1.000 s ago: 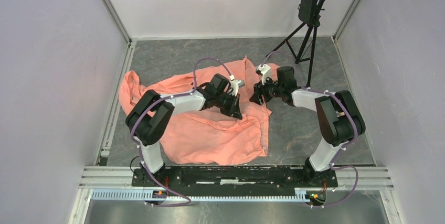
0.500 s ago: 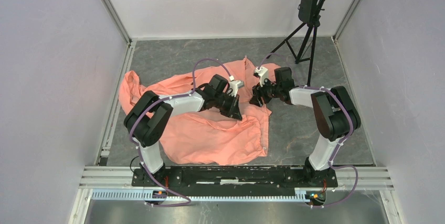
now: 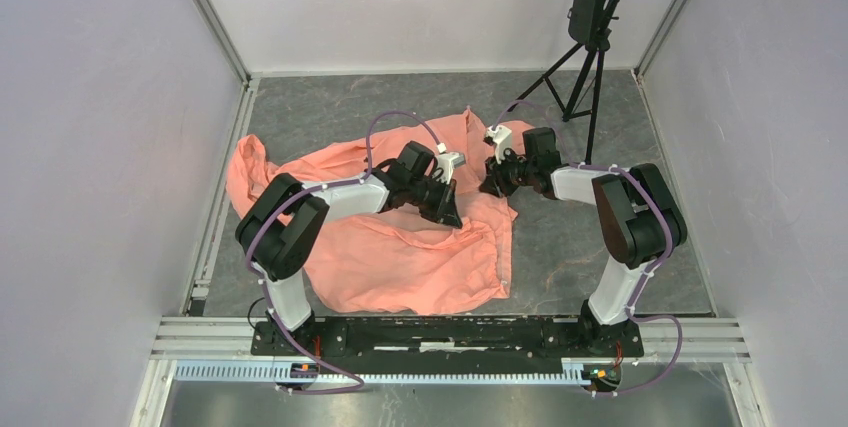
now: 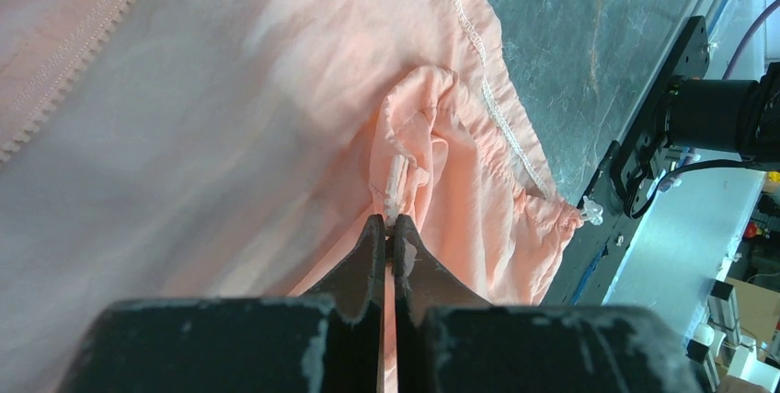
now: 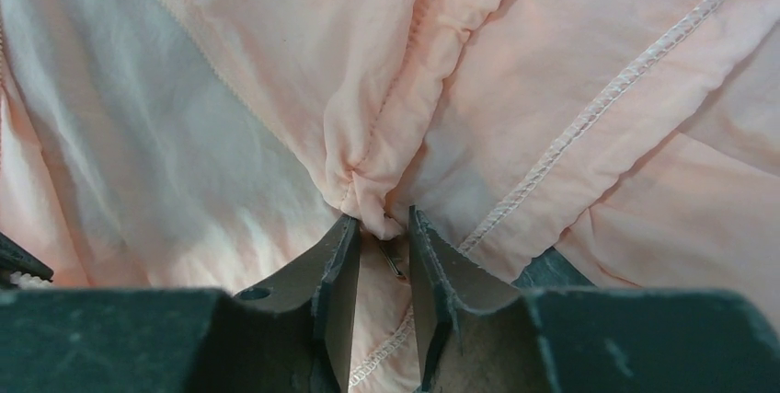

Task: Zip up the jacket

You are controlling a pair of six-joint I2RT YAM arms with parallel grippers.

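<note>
Nearest the camera, the black mounting rail carries both arm bases at the edge of the grey marbled table. Just beyond it lies the jacket, salmon-pink and wrinkled. It spreads flat on the table from the rail side out to the far left, where a sleeve trails off (most of it sits on the left arm's side).

The left gripper reaches over the middle of the garment. Its jaws are pressed together on a pale strip where the fabric rises in a small peak. In the left wrist view the gathered hem runs beside that peak, and a pale zipper strip crosses the upper left corner.

A little farther on and to the right, the right gripper points down at the jacket's right edge. Its fingers stand a narrow gap apart on either side of a bunched knot of fabric, and a thin metal piece shows in the gap. Whether the tips actually pinch the cloth I cannot tell.

At the far right of the table a black tripod stands clear of the jacket.
</note>
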